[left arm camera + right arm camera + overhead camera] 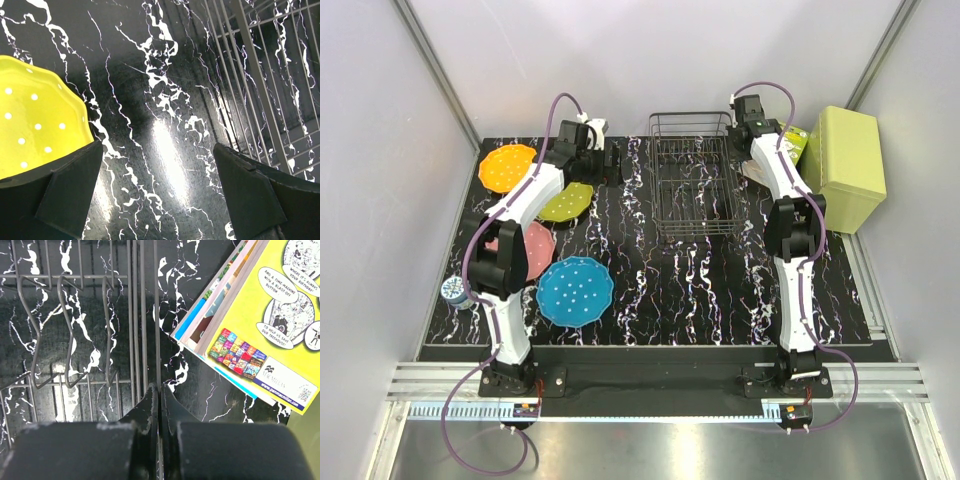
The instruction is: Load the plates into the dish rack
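Four dotted plates lie at the table's left in the top view: orange (507, 167), yellow-green (566, 202), pink (537, 250) partly under the left arm, and blue (575, 291). The black wire dish rack (692, 116) stands at the back centre and holds nothing. My left gripper (610, 160) is open and empty, hovering over bare table between the yellow-green plate (35, 120) and the rack (260, 75). My right gripper (738, 118) is at the rack's right wall. Its fingers (160, 390) are shut on a wire of that wall (155, 315).
A light green box (845, 165) stands at the far right. A yellow picture book (265, 315) lies between it and the rack, also seen in the top view (790, 145). A small dotted cup (453, 291) sits at the left table edge.
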Tool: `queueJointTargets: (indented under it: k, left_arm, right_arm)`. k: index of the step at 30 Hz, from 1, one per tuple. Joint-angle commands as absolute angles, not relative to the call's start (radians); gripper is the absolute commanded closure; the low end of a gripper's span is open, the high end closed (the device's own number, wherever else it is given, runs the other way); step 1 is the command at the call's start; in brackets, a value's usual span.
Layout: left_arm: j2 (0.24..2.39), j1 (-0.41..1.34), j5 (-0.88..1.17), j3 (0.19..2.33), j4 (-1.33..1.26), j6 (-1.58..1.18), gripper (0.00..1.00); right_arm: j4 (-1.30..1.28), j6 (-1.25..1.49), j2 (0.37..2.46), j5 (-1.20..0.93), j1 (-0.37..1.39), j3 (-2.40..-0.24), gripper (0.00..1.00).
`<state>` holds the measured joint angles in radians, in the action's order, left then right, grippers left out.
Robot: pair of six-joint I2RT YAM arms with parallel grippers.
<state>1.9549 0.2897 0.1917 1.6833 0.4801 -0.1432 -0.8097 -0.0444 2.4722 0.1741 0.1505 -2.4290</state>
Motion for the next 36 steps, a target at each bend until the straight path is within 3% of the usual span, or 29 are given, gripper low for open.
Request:
queueJointTargets:
  k: [1, 4, 5, 8, 11, 16, 20, 23, 28, 32, 36]
  left_arm:
    - [1.893, 0.296, 0.202, 1.672, 0.456, -0.135, 0.01]
    - [1.891, 0.295, 0.196, 1.671, 0.456, -0.135, 0.01]
    - [1.89, 0.295, 0.189, 1.671, 0.456, -0.135, 0.01]
    - [1.884, 0.295, 0.161, 1.669, 0.456, -0.138, 0.01]
    - [1.843, 0.291, 0.111, 1.657, 0.456, -0.13, 0.01]
    - [1.689, 0.249, 0.083, 1.58, 0.514, -0.104, 0.01]
    - [1.569, 0.198, 0.104, 1.459, 0.708, -0.048, 0.01]
    - [1.531, 0.169, 0.116, 1.419, 0.888, 0.064, 0.04]
    - [1.517, 0.155, 0.179, 1.345, 1.064, 0.346, 0.17]
    - [1.477, 0.144, 0.138, 1.232, 1.121, 0.537, 0.25]
    - [1.408, 0.063, 0.097, 1.106, 1.143, 0.664, 0.33]
  right_arm:
    - [-0.779, -0.022, 2.435, 0.17, 0.16, -2.456, 1.0]
    - [-0.782, -0.009, 2.404, 0.178, 0.169, -2.407, 0.99]
    - [-0.784, -0.006, 2.404, 0.192, 0.172, -2.405, 0.8]
    - [-0.788, -0.006, 2.402, 0.229, 0.172, -2.427, 0.53]
    - [-0.801, -0.015, 2.364, 0.178, 0.172, -2.442, 0.4]
    - [-0.831, -0.006, 2.226, 0.17, 0.172, -2.41, 0.3]
    - [-0.848, -0.006, 2.038, 0.152, 0.167, -2.188, 0.29]
    - [-0.819, -0.006, 1.841, -0.03, 0.164, -1.931, 0.24]
    - [-0.635, 0.171, 1.593, -0.57, 0.172, -1.493, 0.21]
    - [-0.493, 0.281, 1.62, -0.727, 0.231, -1.294, 0.22]
    - [-0.327, 0.307, 1.628, -0.703, 0.328, -1.201, 0.22]
